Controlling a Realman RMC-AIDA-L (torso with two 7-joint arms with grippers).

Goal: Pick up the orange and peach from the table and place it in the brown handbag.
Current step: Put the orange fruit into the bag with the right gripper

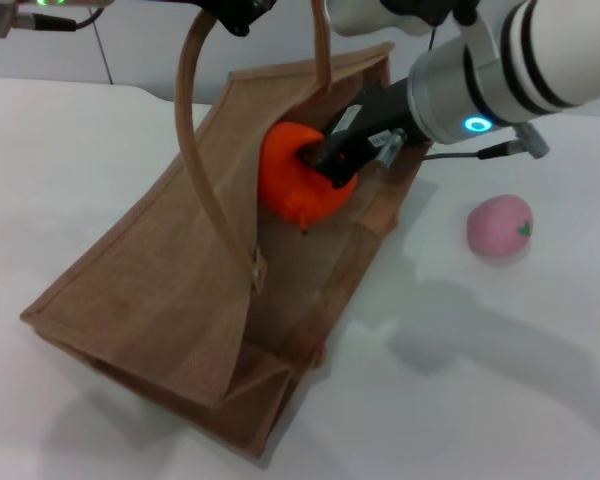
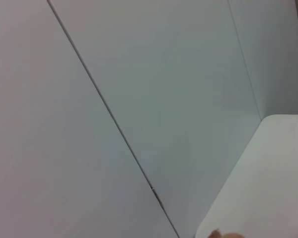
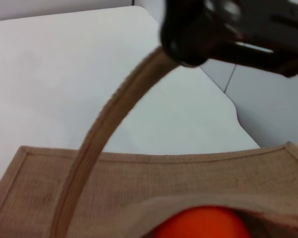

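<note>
Right tool [image 1: 325, 160] clamping orange [image 1: 290, 190] inside brown handbag [image 1: 160, 290] mouth, left tool [image 1: 230, 15] gripping handle, peach [image 1: 499, 225] apart

This looks like a robot test room or lab rather than a home. A plain white bench [image 1: 100, 180] stands against bare pale grey wall panels [image 2: 164, 89] with thin seams between them. Exposed cables and plugs [image 1: 500, 150] hang off the white robot arm [image 1: 520, 70], which carries a lit ring light.
</note>
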